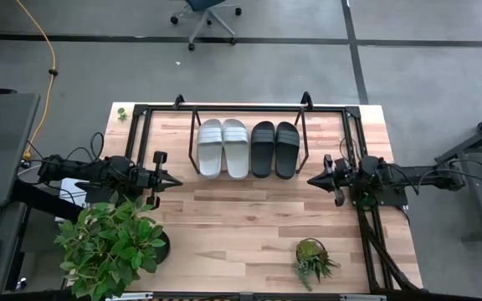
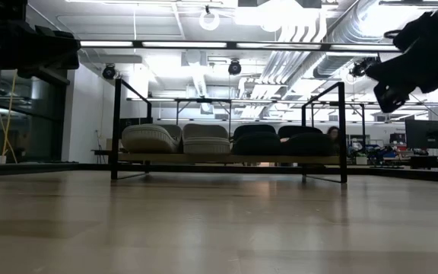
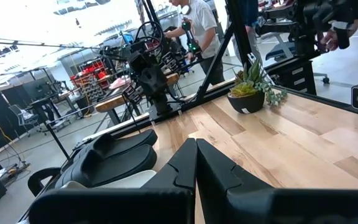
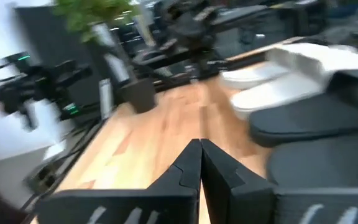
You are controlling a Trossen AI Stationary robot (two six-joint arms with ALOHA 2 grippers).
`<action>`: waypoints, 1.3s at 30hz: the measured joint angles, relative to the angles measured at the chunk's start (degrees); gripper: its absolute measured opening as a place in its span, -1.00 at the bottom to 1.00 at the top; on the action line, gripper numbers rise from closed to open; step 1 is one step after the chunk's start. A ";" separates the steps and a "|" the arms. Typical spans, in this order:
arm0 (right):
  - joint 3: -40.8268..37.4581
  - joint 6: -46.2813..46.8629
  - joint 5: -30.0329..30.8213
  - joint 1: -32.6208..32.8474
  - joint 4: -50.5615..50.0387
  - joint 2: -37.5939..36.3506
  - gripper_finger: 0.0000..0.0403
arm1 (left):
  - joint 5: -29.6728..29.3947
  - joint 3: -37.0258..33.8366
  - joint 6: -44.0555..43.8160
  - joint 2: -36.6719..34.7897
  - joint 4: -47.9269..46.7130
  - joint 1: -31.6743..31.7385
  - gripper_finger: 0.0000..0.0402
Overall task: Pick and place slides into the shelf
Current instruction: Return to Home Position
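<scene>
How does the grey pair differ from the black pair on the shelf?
Colour: the grey pair is light, the black pair dark. Place: the grey pair sits at the left-arm side of the shelf, the black pair at the right-arm side. Both lie flat, side by side, pointing the same way.

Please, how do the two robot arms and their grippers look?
Both the left arm and the right arm are dark, almost black, made of jointed segments, with thin black cables looping beside them. The left gripper and the right gripper each carry two black, angular, wedge-shaped fingers. White markings show on the right gripper.
</scene>
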 joint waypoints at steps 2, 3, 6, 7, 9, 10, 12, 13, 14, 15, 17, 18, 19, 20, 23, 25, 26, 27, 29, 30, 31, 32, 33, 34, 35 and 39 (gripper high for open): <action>0.00 1.49 3.80 0.01 -0.33 0.28 -1.00 | 0.00 0.00 0.00 0.00 0.00 0.00 -1.00; 0.00 1.95 5.35 -0.01 -0.50 0.29 -1.00 | 0.00 0.00 0.00 0.00 0.00 -0.01 -1.00; 0.00 2.82 8.10 -0.02 -0.32 0.29 -1.00 | 0.00 0.00 0.00 0.00 0.00 0.00 -1.00; 0.00 2.79 8.23 -0.02 -0.29 0.29 -1.00 | 0.00 0.00 0.00 0.00 0.00 0.00 -1.00; 0.00 2.55 8.23 -0.02 -0.29 0.29 -1.00 | 0.00 0.00 0.00 0.00 0.00 0.00 -1.00; 0.00 2.61 8.18 0.00 -0.29 0.29 -1.00 | 0.00 0.00 0.00 0.00 0.00 0.00 -1.00; 0.00 2.82 8.23 -0.02 -0.29 0.29 -1.00 | 0.00 0.00 0.00 0.00 0.00 0.00 -1.00; 0.00 2.83 8.22 -0.01 -0.29 0.29 -1.00 | 0.00 0.00 0.00 0.00 0.00 0.00 -1.00; 0.00 2.83 8.22 -0.02 -0.29 0.29 -1.00 | 0.00 0.00 0.00 0.00 0.00 0.00 -1.00; 0.00 2.83 8.23 -0.02 -0.29 0.29 -1.00 | 0.00 0.00 0.00 0.00 0.01 0.00 -1.00; 0.00 2.83 8.22 -0.02 -0.29 0.29 -1.00 | 0.00 0.00 0.00 0.00 0.01 0.00 -1.00; 0.00 2.83 8.22 -0.02 -0.29 0.29 -1.00 | 0.00 0.00 0.00 0.00 0.02 0.00 -1.00; 0.00 2.83 8.23 -0.02 -0.29 0.29 -1.00 | 0.00 0.00 0.00 0.00 0.00 0.00 -1.00; 0.00 2.83 8.23 -0.02 -0.29 0.29 -1.00 | 0.00 0.00 0.00 0.00 0.00 0.00 -1.00; 0.00 2.83 8.23 -0.02 -0.29 0.29 -1.00 | 0.00 0.00 0.00 0.00 0.00 0.00 -1.00; 0.00 2.83 8.23 -0.02 -0.29 0.29 -1.00 | 0.00 0.00 0.00 0.00 0.00 0.00 -1.00; 0.00 2.83 8.23 -0.02 -0.29 0.29 -1.00 | 0.00 0.00 0.00 0.00 0.00 0.00 -1.00; 0.00 2.83 8.23 -0.02 -0.29 0.29 -1.00 | 0.00 0.00 0.00 0.00 0.01 0.00 -1.00; 0.00 2.83 8.23 -0.02 -0.29 0.29 -1.00 | 0.00 0.00 0.00 0.00 0.01 0.00 -1.00; 0.00 2.83 8.23 -0.01 -0.30 0.29 -1.00 | 0.00 0.00 0.00 0.00 0.00 0.00 -1.00; 0.00 2.83 8.23 -0.02 -0.29 0.29 -1.00 | 0.00 0.00 0.00 0.00 0.00 0.00 -1.00; 0.00 2.83 8.23 -0.02 -0.30 0.29 -1.00 | 0.00 0.00 0.00 0.00 0.02 0.00 -1.00; 0.00 2.83 8.23 -0.02 -0.29 0.29 -1.00 | 0.00 0.00 0.00 0.00 0.00 0.00 -1.00; 0.00 2.83 8.23 -0.02 -0.29 0.29 -1.00 | 0.00 0.00 0.00 0.00 0.00 0.00 -1.00; 0.00 2.83 8.23 -0.02 -0.29 0.29 -1.00 | 0.00 0.00 0.00 0.00 0.00 0.00 -1.00; 0.00 2.83 8.23 -0.02 -0.29 0.29 -1.00 | 0.00 0.00 0.00 0.00 0.00 0.00 -1.00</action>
